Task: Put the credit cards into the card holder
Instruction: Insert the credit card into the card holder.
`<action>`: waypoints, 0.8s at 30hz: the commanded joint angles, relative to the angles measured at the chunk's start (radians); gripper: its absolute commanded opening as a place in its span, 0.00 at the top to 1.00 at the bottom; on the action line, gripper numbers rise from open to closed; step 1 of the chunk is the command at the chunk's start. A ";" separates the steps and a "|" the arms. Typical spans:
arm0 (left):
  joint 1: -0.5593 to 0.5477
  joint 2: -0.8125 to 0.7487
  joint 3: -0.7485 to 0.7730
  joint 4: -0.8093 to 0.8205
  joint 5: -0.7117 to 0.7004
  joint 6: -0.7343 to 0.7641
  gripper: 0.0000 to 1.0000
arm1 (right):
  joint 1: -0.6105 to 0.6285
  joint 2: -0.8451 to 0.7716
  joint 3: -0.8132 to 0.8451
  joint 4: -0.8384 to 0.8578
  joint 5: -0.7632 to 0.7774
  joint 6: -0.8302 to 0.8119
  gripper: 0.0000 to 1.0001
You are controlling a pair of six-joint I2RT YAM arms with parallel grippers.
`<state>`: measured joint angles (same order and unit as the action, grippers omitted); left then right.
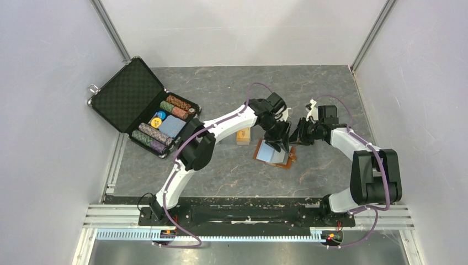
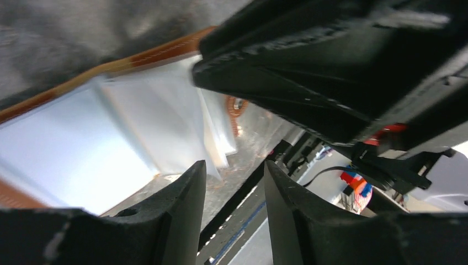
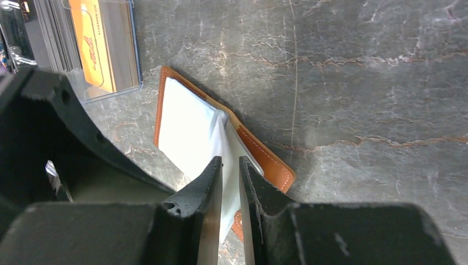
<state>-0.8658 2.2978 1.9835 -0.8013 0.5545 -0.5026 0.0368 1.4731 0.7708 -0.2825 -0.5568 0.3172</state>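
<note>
**A:** Where does the holder (image 3: 185, 121) lie?

**B:** Nearest the arms, spread open on the counter (image 3: 359, 83), pale inside up, tan stitched rim showing. One thin pale leaf stands up from its fold.

**A:** And the pincers?

**B:** Both hang over it. The left pincer (image 2: 234, 168) is partly open, nothing between its fingers. The right pincer (image 3: 230, 163) shows only a narrow slit, and the raised leaf runs into it. Whether it grips that leaf I cannot tell.

**A:** The cards (image 3: 96, 47)?

**B:** Just beyond the holder, stacked in a clear box, an orange one on top.

**A:** How will they handle?

**B:** Light, stiff and slick, I'd judge. Pinch one by a short edge and slide it in flat. The holder looks soft and light and likely to skate, its leaves floppy. Best pinned at the leather rim or held by the leaf's free edge.

**A:** Any writing?

**B:** Dark lettering on the orange card, too small to read. No brand on the holder. Far left, a case (image 1: 129, 91) of chips (image 1: 165, 118).
</note>
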 commanded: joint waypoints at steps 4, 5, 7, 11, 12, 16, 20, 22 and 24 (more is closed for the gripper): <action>-0.027 0.035 0.065 0.037 0.095 0.003 0.48 | -0.008 -0.014 0.052 -0.042 0.026 -0.046 0.80; -0.027 0.025 0.061 0.047 0.086 0.010 0.47 | -0.008 -0.013 0.054 -0.046 0.028 -0.052 0.80; -0.025 -0.004 0.048 0.072 0.073 0.018 0.46 | -0.007 -0.017 0.059 -0.053 0.030 -0.059 0.77; -0.009 -0.058 -0.004 0.144 0.066 0.016 0.45 | -0.008 -0.014 0.086 -0.071 0.029 -0.077 0.71; -0.001 -0.079 -0.026 0.178 0.070 0.007 0.44 | -0.007 -0.014 0.092 -0.074 0.028 -0.078 0.70; 0.042 -0.159 -0.162 0.330 0.088 -0.057 0.43 | -0.006 -0.016 0.126 -0.097 0.037 -0.095 0.67; 0.108 -0.233 -0.296 0.472 0.093 -0.146 0.42 | 0.002 -0.020 0.153 -0.108 0.039 -0.108 0.65; 0.146 -0.271 -0.364 0.539 0.096 -0.187 0.42 | 0.017 -0.009 0.168 -0.117 0.039 -0.117 0.65; 0.182 -0.304 -0.424 0.579 0.095 -0.212 0.42 | 0.038 0.008 0.178 -0.119 0.029 -0.119 0.65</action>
<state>-0.7452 2.0953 1.6417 -0.3985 0.6254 -0.6083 0.0422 1.4731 0.8959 -0.3874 -0.5220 0.2291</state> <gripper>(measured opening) 0.572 0.346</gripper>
